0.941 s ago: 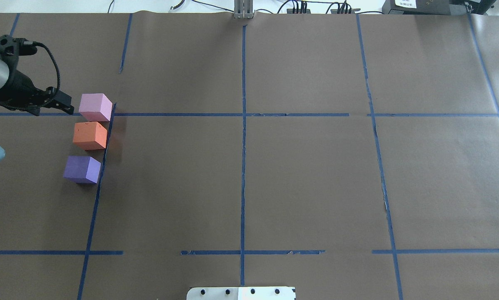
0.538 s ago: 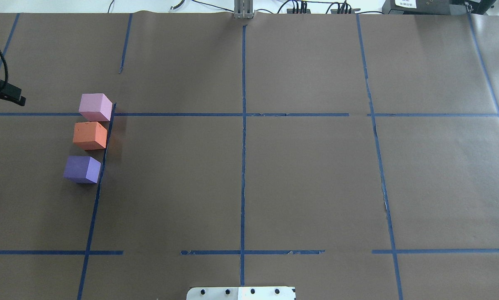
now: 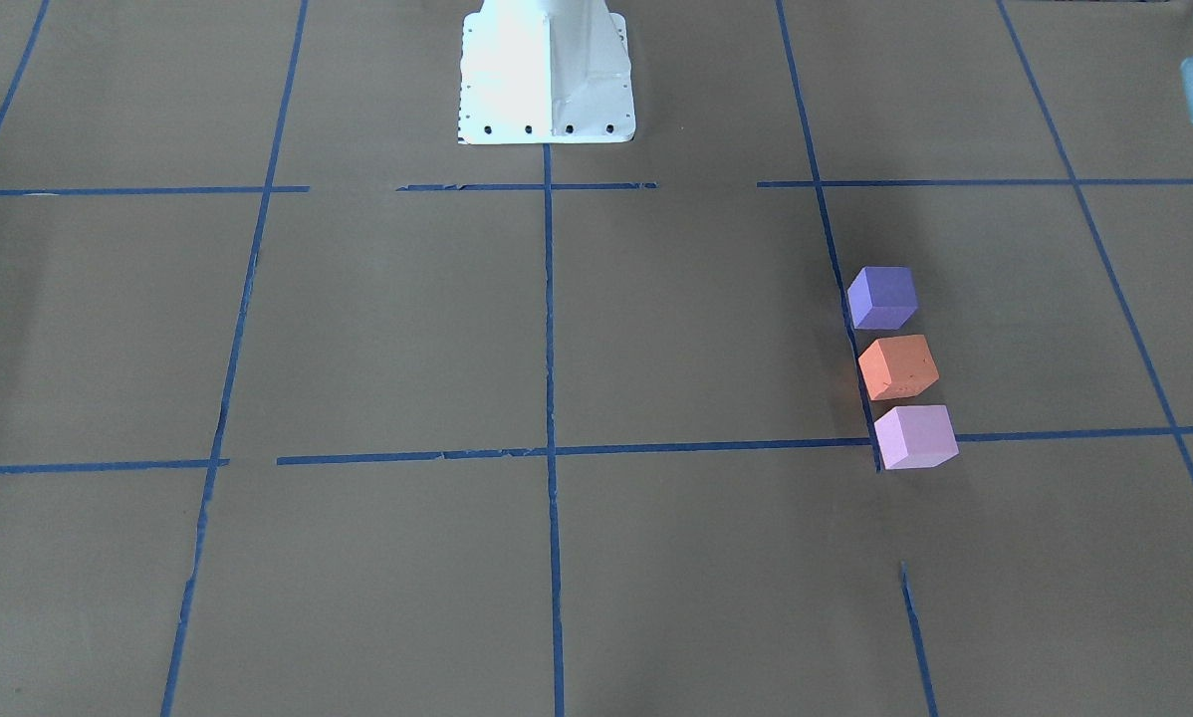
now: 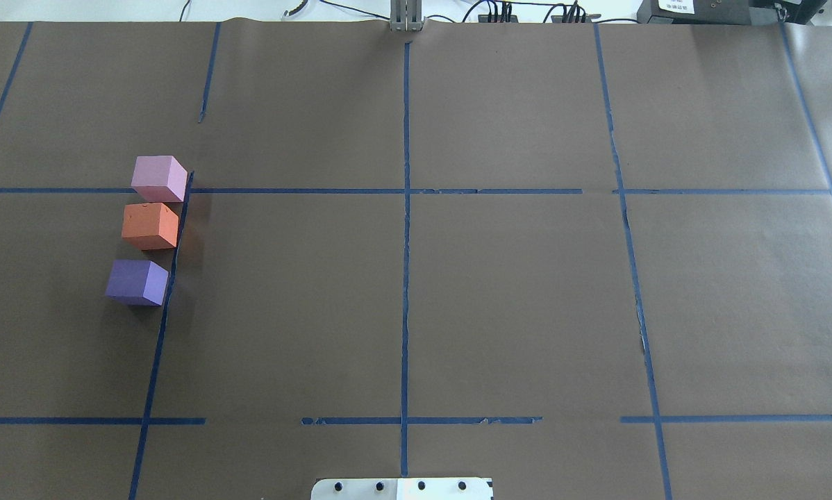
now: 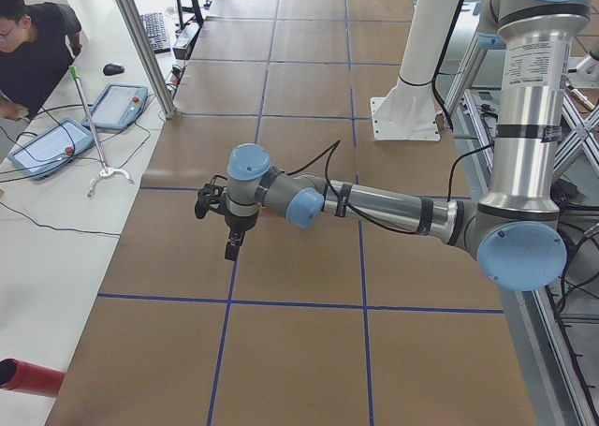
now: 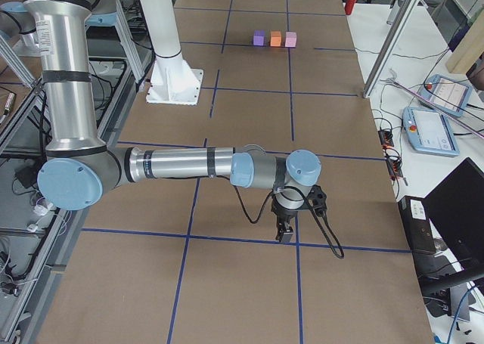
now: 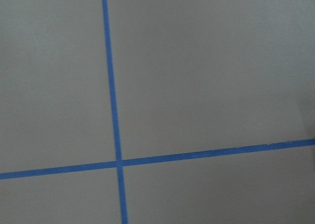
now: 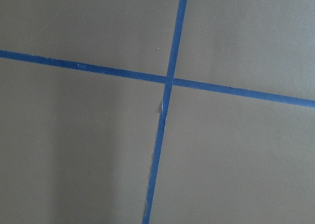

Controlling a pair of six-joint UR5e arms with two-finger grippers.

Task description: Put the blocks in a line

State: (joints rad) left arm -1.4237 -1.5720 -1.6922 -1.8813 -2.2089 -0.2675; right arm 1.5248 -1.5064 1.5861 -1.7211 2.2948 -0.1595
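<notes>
Three cubes stand in a near-straight row beside a blue tape line on the table's left side: pale pink block point(image 4: 159, 178), orange block point(image 4: 151, 226), blue-violet block point(image 4: 137, 282). They also show in the front-facing view as blue-violet point(image 3: 882, 297), orange point(image 3: 898, 366) and pink point(image 3: 915, 436). Pink and orange almost touch; a small gap separates orange and blue-violet. My left gripper point(image 5: 231, 248) hangs over the table well left of the row, outside the overhead view. My right gripper point(image 6: 283, 230) hangs over the table's far right end. I cannot tell whether either is open or shut.
The white foot plate point(image 4: 402, 488) of a pillar sits at the near middle edge. Blue tape lines grid the brown table cover. An operator point(image 5: 33, 51) and a teach pendant point(image 5: 117, 106) are off the table's far long side. Both wrist views show only bare cover and tape.
The left gripper drew back from beside the pink block, moving left until it left the overhead view. The three blocks have not moved.
</notes>
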